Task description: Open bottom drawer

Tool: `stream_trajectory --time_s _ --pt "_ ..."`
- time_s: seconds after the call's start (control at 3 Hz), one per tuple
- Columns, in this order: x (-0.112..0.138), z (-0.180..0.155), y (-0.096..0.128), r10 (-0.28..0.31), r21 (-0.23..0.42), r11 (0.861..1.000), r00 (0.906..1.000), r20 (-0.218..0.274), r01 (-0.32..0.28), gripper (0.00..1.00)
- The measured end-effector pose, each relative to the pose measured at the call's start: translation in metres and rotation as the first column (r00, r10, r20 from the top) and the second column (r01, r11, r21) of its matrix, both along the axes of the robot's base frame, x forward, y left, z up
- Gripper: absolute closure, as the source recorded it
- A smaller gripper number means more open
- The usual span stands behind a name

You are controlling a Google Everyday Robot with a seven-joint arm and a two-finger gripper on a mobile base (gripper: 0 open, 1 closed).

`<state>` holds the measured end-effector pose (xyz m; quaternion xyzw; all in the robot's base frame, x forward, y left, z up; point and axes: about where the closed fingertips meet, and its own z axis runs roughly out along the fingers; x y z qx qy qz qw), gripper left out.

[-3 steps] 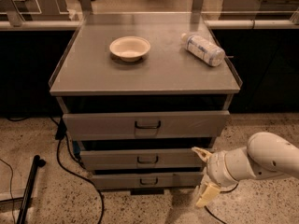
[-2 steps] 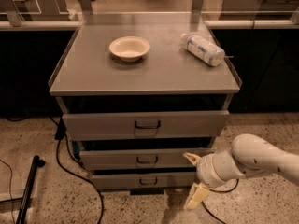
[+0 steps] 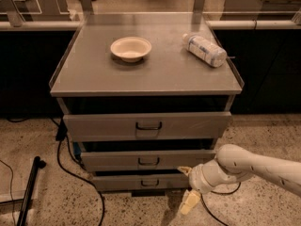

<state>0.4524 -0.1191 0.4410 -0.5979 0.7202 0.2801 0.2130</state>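
The grey cabinet has three drawers. The bottom drawer (image 3: 122,182) is the narrowest front, low near the floor, with a small dark pull handle (image 3: 150,183). It looks nearly closed. My gripper (image 3: 186,188) is on the white arm coming in from the right. It hangs in front of the bottom drawer's right end, to the right of the handle and apart from it. Its two pale fingers are spread, one fingertip (image 3: 183,171) up by the middle drawer's lower edge, the other (image 3: 187,205) down near the floor. It holds nothing.
A cream bowl (image 3: 131,48) and a lying plastic bottle (image 3: 205,50) sit on the cabinet top (image 3: 160,74). The top drawer (image 3: 103,125) and middle drawer (image 3: 113,160) stand slightly out. Black cables (image 3: 70,166) and a dark pole (image 3: 29,189) lie on the floor at left.
My arm has moved down along the cabinet front, bringing the gripper from by the middle drawer's right end to in front of the bottom drawer's right end. The drawers have not moved.
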Motion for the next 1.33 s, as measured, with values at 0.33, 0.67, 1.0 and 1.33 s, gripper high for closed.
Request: stream_trajectory --time_s 0.33,0.67,1.0,1.33 --pt "0.006 -0.029 -0.001 -0.006 0.024 1.000 0.9996 0.029 0.005 0.00" --pt "0.019 -0.038 -0.010 -0.025 0.030 0.999 0.9859 0.166 0.020 0.00" --pt "0.035 -0.043 -0.026 -0.064 0.024 0.998 0.9592 0.276 0.060 0.00" --pt "0.035 -0.043 -0.026 -0.064 0.024 0.998 0.9592 0.276 0.059 0.00"
